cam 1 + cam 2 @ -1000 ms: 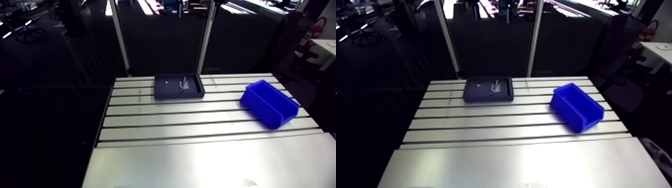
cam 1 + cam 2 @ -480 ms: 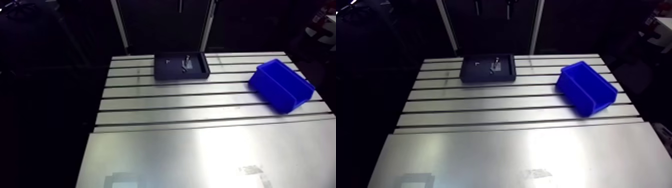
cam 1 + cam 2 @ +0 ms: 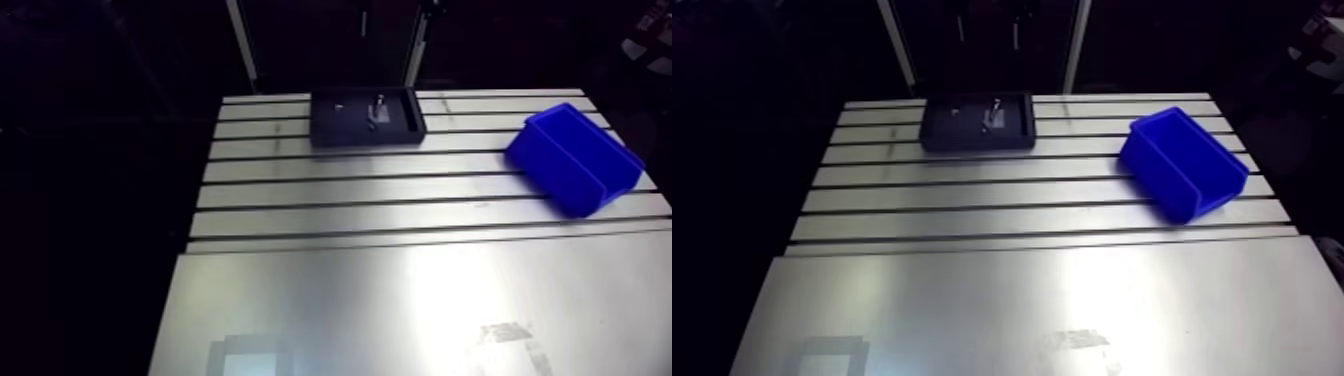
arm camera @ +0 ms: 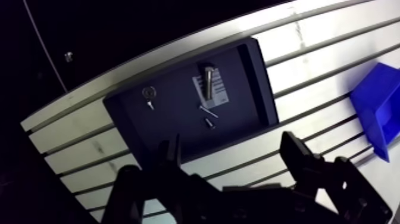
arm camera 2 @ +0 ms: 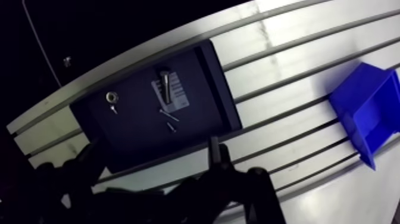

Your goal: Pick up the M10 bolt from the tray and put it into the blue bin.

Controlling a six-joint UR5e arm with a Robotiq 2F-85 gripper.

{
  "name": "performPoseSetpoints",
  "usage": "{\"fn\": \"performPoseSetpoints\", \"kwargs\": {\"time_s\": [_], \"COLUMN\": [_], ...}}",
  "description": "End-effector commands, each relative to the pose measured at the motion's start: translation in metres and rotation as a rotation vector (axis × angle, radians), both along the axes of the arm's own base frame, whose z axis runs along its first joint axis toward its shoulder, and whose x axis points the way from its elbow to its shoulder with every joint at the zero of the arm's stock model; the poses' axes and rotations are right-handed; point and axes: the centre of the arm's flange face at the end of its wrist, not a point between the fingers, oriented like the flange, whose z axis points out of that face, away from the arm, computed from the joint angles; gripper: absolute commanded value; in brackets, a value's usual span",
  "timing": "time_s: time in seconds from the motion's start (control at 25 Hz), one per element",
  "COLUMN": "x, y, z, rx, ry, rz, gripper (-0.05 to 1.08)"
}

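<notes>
Shiny metal table (image 3: 400, 300) filled the lower part of the arm view, smooth in front, with long slots farther back. A blue bin (image 3: 575, 160) sat at the right of the frame, turned at a slant to the slots. A dark tray (image 3: 365, 115) sat at the upper middle, by the far edge.

In the wrist view the gripper (image 4: 232, 149) hung above the table by the tray's close edge. Its fingers were wide apart and held nothing. Ahead of it, the M10 bolt (image 4: 208, 80) stood upright in the tray on a small grey card (image 4: 216, 94). The bolt's long side pointed up. A small round piece (image 4: 149, 92) lay apart from it.
</notes>
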Motion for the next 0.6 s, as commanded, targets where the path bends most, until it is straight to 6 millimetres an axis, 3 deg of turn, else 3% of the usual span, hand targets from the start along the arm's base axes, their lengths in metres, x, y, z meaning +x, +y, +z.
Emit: {"fn": "performPoseSetpoints", "kwargs": {"time_s": [0.04, 0.6], "x": [-0.002, -0.008], "y": [-0.001, -0.007], "z": [-0.016, -0.045], "rx": [0.006, 0.004], "ry": [-0.013, -0.014], "rz": [0.001, 0.015], "gripper": [0.18, 0.35]}}
